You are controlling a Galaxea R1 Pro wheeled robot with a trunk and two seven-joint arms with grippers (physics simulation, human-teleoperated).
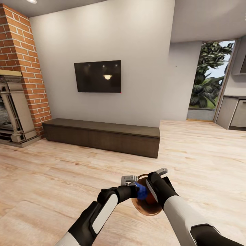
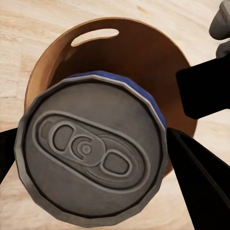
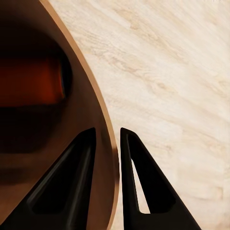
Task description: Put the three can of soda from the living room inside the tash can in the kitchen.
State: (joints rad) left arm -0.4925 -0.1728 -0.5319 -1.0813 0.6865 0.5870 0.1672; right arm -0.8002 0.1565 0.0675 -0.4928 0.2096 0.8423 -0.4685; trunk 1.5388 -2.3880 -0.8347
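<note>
The can of soda [image 2: 91, 153] sits pinched in the left end effector [image 1: 135, 189], top end toward the left wrist camera: a grey lid with its pull tab, and a band of blue wall showing behind the rim. Dark fingers [image 2: 199, 187] press against its sides. Directly beyond the can lies the open mouth of the tash can [image 2: 139, 52], its tan wood-coloured inside and a slot-shaped handle cutout in the far wall, so the can hangs over the bin's opening. In the head view the blue of the can shows just beside the bin's brown rim [image 1: 147, 208], which is held up off the floor between the two arms.

The right end effector [image 3: 108, 153] grips the bin's wall: one dark finger [image 3: 67, 182] lies inside the bin, the other outside, with the thin tan rim clamped between them. Deeper inside the bin, in the right wrist view, an orange-red shape [image 3: 33, 86] shows against the dark interior; it is too blurred to tell what it is.

Under the bin is a light wooden floor [image 1: 51, 177]. Beyond it, a long low dark cabinet [image 1: 102, 136] runs along a grey wall, with a black television [image 1: 97, 76] mounted above. To the cabinet's left stands a brick column with a fireplace [image 1: 13, 112]. To the cabinet's right, a tall window shows green plants [image 1: 208, 78], and grey cabinet fronts [image 1: 235, 114] stand beside it.
</note>
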